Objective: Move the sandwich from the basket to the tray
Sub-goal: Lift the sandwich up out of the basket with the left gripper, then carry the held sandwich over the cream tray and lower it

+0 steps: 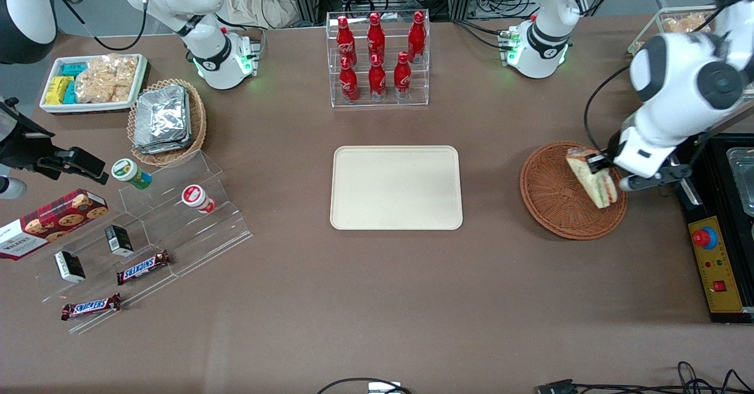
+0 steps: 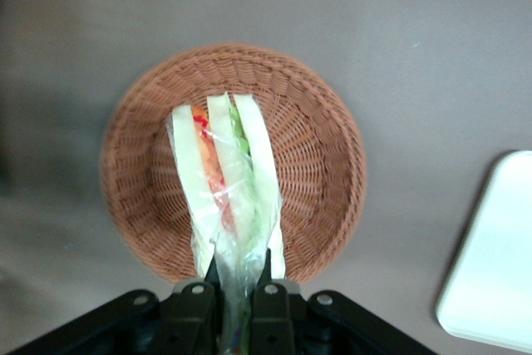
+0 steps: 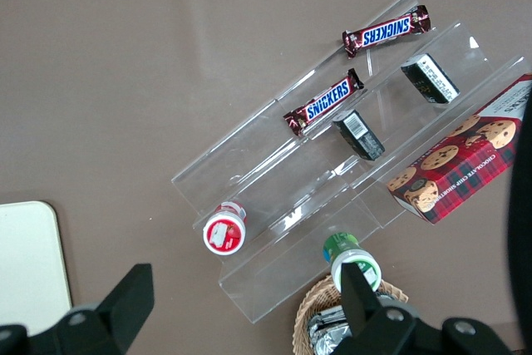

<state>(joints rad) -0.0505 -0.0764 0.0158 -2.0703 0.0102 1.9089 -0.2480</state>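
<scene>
One thin corner of the sandwich (image 2: 229, 197) sits pinched in the pincer (image 2: 239, 276) above the basket (image 2: 150, 164), so it may slip before reaching the tray (image 1: 396, 188).

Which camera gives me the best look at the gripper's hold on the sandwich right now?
The left wrist view: the gripper is shut on the sandwich, which hangs above the basket. The front view shows the same hold, smaller and from the side. The right wrist view shows neither.

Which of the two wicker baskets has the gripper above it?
The reddish-brown basket near the working arm; the gripper holds the sandwich over it. The tan basket holds foil packets.
</scene>
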